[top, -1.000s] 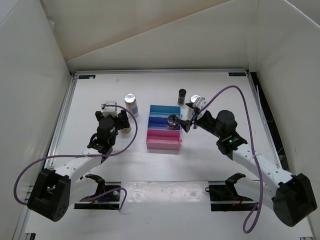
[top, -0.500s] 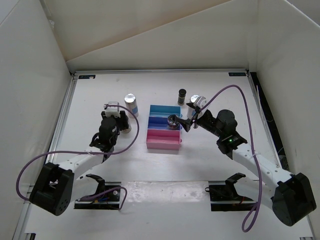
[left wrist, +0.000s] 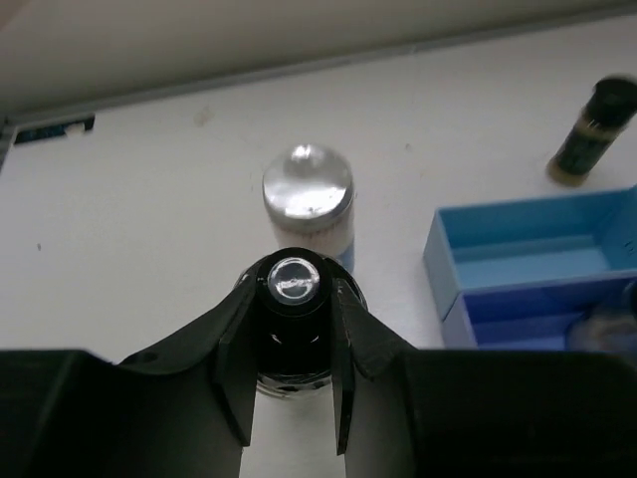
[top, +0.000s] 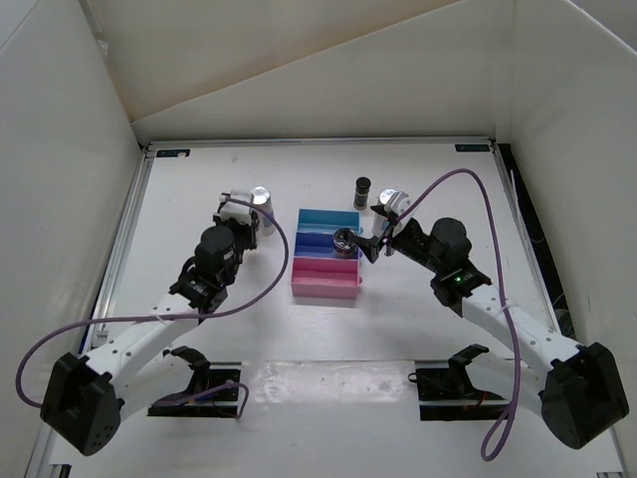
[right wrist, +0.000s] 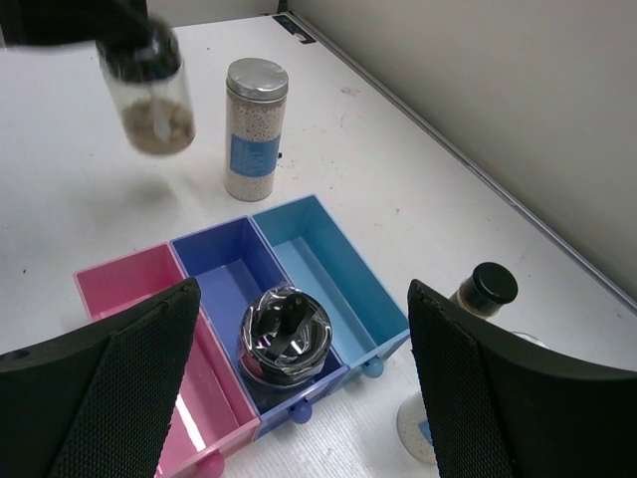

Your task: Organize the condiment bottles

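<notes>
One clear jar (left end effector)

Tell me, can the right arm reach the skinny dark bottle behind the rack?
Probably yes. The right claw is open and empty, and the skinny dark bottle stands just past the rack, nothing between. The white shaker beside it might crowd the grab.

Rack: I see three stepped trays, light blue far, dark blue middle, pink nearest me | table: white, rack near its centre | walls: white panels around
</notes>
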Controlling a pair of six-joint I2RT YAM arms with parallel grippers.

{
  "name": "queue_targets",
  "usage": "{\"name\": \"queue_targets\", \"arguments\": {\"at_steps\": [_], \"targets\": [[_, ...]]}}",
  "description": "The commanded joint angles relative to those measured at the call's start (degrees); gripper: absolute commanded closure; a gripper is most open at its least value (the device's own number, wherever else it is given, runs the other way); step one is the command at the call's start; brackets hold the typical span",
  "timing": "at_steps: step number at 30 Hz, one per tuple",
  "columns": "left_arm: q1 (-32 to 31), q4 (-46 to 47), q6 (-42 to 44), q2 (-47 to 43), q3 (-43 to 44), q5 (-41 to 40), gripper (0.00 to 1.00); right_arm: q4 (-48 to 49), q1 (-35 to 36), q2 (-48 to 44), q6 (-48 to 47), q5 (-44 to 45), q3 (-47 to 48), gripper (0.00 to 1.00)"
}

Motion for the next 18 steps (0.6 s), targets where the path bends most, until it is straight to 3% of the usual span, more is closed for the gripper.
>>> {"name": "queue_targets", "arguments": {"at_steps": [1, 5, 12, 18], "targets": [[-2.7, -2.8, 2.8, -5.2, 8.2, -0.7, 0.97, 2.1, 0.4, 0.4, 0.5, -0.6, -0.5, 0.14], [-6.3, -5.2, 3.0, -5.8, 12.1, -0.1, 0.99, 2.3, 0.5, 0.1, 0.6, -0.5, -0.9, 0.14], [-7.8, -5.4, -4.0, -2.6, 15.9, 5.3, 0.99, 2.0, -0.3, -2.1, 0.8, 0.4, -2.0, 0.15], [-12.1, -3.0, -3.1, 2.1, 16.7, 6.7, 0.99, 1.8, -1.6, -3.3, 1.2, 0.5, -2.9, 0.15]]}}
